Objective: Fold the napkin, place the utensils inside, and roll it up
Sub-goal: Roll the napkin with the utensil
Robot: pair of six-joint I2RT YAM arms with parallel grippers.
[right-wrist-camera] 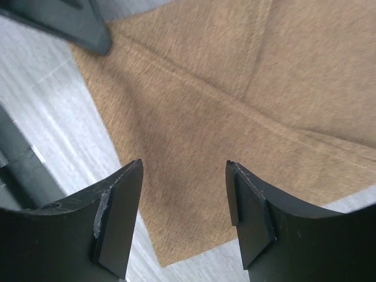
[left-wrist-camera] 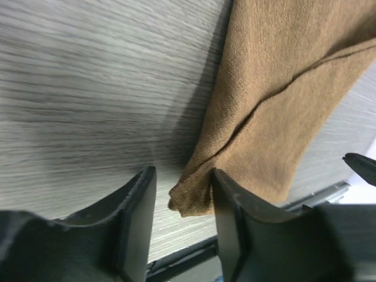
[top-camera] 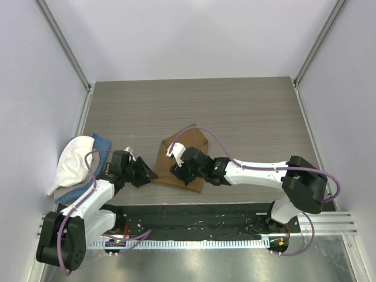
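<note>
**A:** Black jaws of our left end effector [top-camera: 148, 174] stand apart around the napkin's [top-camera: 183, 154] near-left corner. Pinch there?

**B:** Yes: it's soft, limp, light. It lies on the bench [top-camera: 247, 111] toward the near edge, long axis near-to-far, far end tipped right. Our right end effector [right-wrist-camera: 185, 167] hangs open over it.

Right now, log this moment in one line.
napkin: folded, on table | left hand: open, straddling its corner | right hand: open, above napkin
</note>
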